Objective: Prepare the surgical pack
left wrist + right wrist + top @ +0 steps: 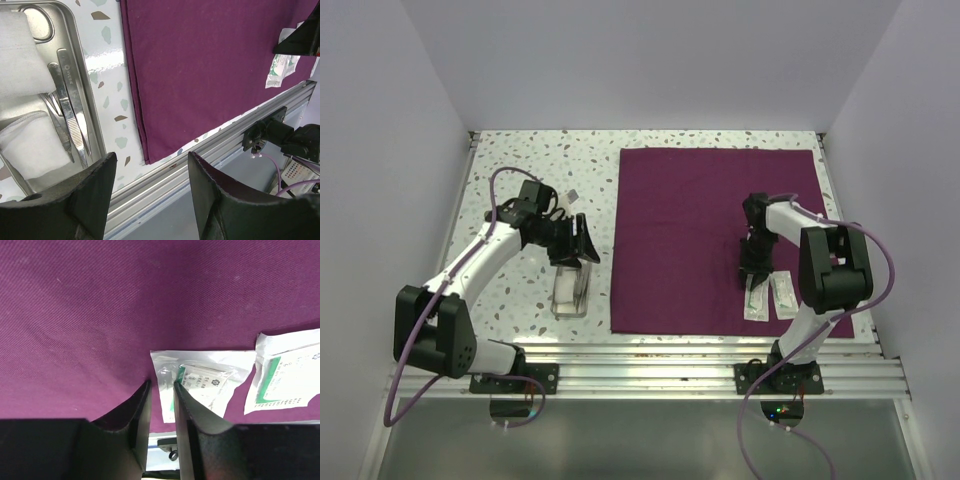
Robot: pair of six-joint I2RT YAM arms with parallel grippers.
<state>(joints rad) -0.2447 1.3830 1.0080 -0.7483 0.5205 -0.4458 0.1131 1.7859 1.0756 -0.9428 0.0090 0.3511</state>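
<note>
The speckled terrazzo table (520, 160) carries the surgical pack's dark magenta cloth (690, 230), which is spread flat and square over its right half and reaches almost to the aluminium rail (700, 365) at the near edge. The left arm (480, 260) reaches forward over the bare tabletop left of the cloth. The right arm (820, 270) folds back over the cloth's near right corner. The small steel tray (81, 50) sits on the table just beside the cloth's left edge without touching it, a strip of speckled surface showing between them. The left gripper (152, 156) hangs above the tray's far end and that strip, its two fingers spread wide with nothing between them. Two sealed white packets printed in green lie side by side on the near right corner of the cloth. The right gripper (161, 385) is lowered onto the left edge of the left packet (205, 385), its fingers drawn in to a narrow slit with that edge showing in the gap. Whether they actually pinch it cannot be told. The right packet (282, 375) lies just beside the first, apart from the fingers. Inside the tray, a flat white gauze square (20, 55) lies at the far end and a folded gauze pad (30, 145) at the near end. Steel tweezers (70, 105) lie along the tray's right wall, and the ring handle of a scissor-like instrument (37, 22) shows by the far corner.
</note>
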